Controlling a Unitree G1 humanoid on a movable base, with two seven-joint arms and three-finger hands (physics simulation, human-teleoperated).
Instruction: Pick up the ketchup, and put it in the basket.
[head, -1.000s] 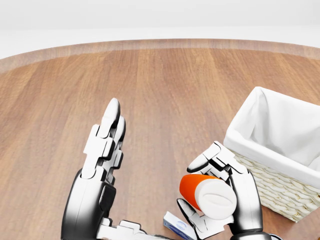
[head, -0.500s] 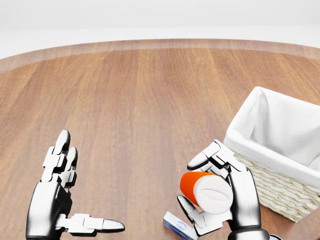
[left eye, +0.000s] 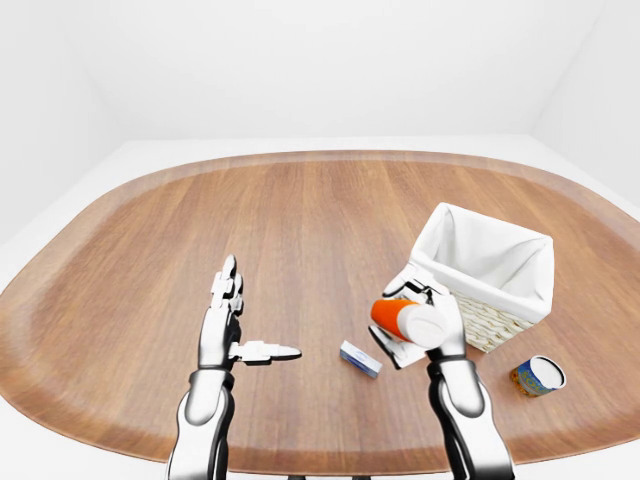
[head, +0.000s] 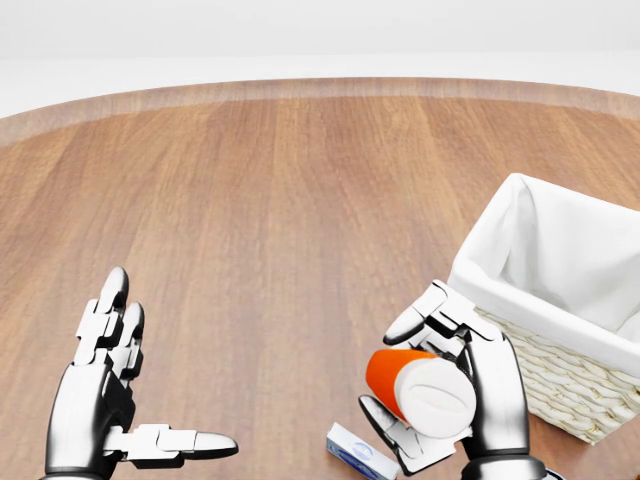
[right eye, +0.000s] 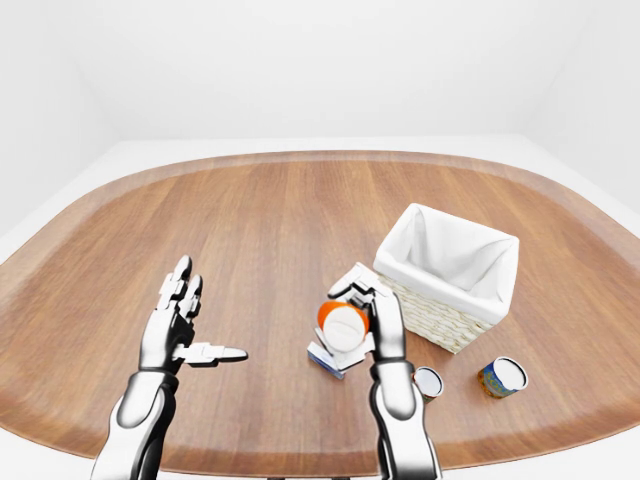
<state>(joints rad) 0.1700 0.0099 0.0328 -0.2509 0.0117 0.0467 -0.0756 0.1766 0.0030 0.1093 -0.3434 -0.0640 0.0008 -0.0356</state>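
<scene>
The ketchup (head: 415, 387) is an orange bottle with a white cap end facing the camera, lifted above the table. My right hand (head: 445, 385) has its fingers closed round it, just left of the basket (head: 545, 320). The basket is woven wicker with a white cloth lining, at the right of the head view, and its inside looks bare. My left hand (head: 125, 400) hovers open at the lower left, fingers up and thumb pointing right, holding nothing.
A small blue and white box (head: 355, 450) lies on the wooden table (head: 300, 200) under the held bottle. Two cans (right eye: 505, 376) (right eye: 429, 381) lie near the basket in the right-eye view. The table's rounded edge curves along the bottom of that view.
My left hand dropped from the centre to the lower left a second ago and has since sunk slightly. The right hand with the ketchup shifted a little down and right.
</scene>
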